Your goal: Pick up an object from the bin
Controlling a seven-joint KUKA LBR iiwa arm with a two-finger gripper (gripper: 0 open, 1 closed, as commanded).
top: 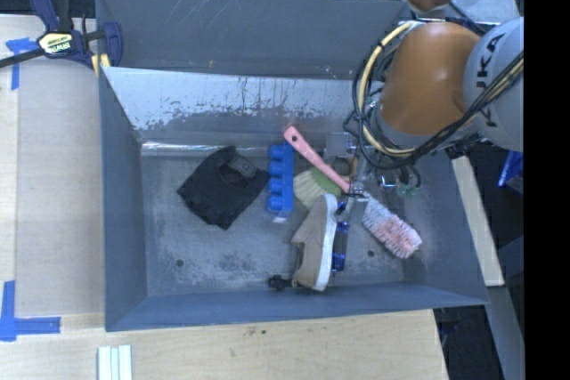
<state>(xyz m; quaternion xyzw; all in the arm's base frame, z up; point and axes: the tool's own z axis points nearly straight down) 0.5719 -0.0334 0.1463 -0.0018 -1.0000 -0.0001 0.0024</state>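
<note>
My gripper (358, 193) hangs low in the right half of the bin, under the arm's orange cover. It is right at the pink handle of a brush (307, 156), whose pinkish-white bristle head lies just right of the gripper. A beige shoe with a white sole (313, 245) lies on its side directly left of and below the gripper. A pale green thing (312, 184) peeks out between the shoe and the brush handle.
A blue studded brick (280, 178) stands left of the shoe. A black pouch-like thing (218, 185) lies further left on the bin floor. The arm and its cables cover the bin's right back corner.
</note>
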